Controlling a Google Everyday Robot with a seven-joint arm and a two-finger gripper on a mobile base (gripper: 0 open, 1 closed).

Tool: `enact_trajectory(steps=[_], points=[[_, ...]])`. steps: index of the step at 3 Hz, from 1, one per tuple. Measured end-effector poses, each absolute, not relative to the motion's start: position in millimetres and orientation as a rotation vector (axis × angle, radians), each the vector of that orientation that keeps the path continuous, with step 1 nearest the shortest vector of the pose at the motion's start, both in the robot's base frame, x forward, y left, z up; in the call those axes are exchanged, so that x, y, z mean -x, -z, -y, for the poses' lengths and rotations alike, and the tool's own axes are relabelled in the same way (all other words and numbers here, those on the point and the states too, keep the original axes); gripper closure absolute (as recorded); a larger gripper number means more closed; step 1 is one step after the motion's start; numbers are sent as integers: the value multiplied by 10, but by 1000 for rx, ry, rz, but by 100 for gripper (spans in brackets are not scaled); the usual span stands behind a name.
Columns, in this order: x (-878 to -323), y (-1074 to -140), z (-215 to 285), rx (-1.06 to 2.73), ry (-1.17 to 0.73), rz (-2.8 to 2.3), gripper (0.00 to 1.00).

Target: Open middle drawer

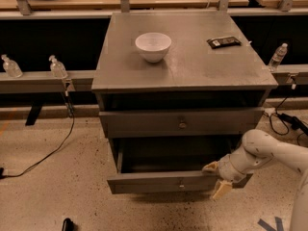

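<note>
The grey cabinet [144, 76] has its middle drawer [159, 182] pulled well out, with a small round knob [181, 182] on its flat front. Its dark inside shows above the front. The uppermost drawer [144, 123] sits above it, nearly closed. The lowest drawer is hidden under the open one. My gripper [216, 177] comes in from the right on a white arm [269, 153]. Its pale fingers [222, 189] stand above and below the right end of the middle drawer's front, part open.
A white bowl [153, 46] and a flat black packet [223, 42] lie on the cabinet top. Clear bottles stand on rails at the left [57, 67] and right [277, 57]. Black cables [53, 150] run over the speckled floor on the left and right [288, 119].
</note>
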State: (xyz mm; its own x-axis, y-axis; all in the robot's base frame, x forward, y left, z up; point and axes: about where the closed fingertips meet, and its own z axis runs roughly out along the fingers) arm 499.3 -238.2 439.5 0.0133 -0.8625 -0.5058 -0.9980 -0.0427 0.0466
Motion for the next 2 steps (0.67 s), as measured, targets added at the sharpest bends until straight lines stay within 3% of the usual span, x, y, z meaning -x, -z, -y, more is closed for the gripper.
enact_trajectory(steps=[2], points=[[-4647,-4439,2700,1874,-637,-2033,39]])
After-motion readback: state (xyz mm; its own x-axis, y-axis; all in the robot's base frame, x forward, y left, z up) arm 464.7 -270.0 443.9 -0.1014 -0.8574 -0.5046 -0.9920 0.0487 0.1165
